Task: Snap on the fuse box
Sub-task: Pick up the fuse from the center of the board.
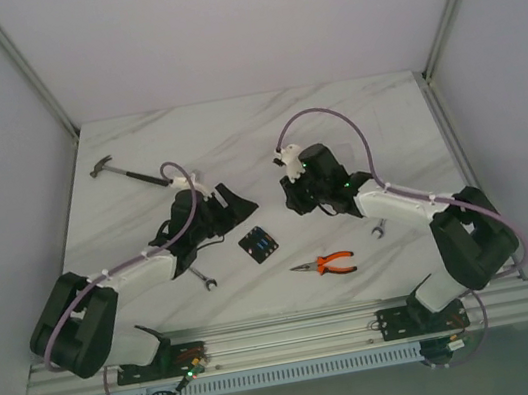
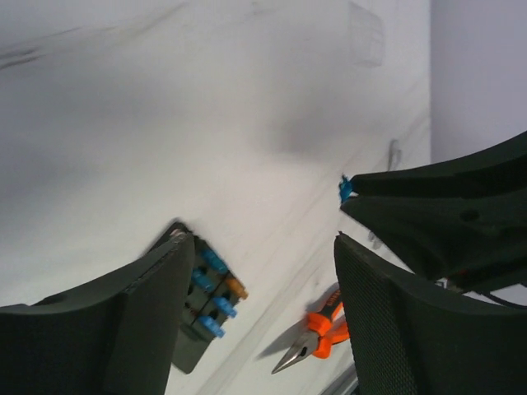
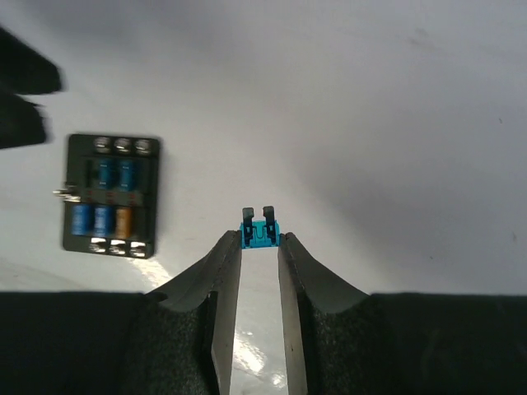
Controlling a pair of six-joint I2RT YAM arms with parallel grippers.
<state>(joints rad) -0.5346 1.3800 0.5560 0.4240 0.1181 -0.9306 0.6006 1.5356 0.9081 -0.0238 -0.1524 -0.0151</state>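
Right pincer (image 3: 259,247): clamped on one blue fuse (image 3: 258,232), which is pinched at the fingertips with its two prongs pointing away from the wrist; it hangs clear above the bench (image 1: 386,137).
Left pincer (image 2: 262,243): fingers spread wide apart with nothing between them, raised above the bench, just left of the fuse box.
Pincers, counted: two, one on either side of the fuse box, and neither touches it.
Fuse box (image 1: 259,245): one, black, lying flat and face up on the bench between the two arms, towards the near edge.
Fuses seated in it: five that I can make out, four blue and one orange, in two rows.
Pliers (image 1: 326,265): one pair with orange handles, lying flat just right of the fuse box and nearer the edge, apart from it.
Wrenches: two small ones, one (image 1: 203,279) beside the left arm and one (image 1: 379,229) beside the right arm.
Hammer (image 1: 128,172): one, at the far left, well apart from the rest.
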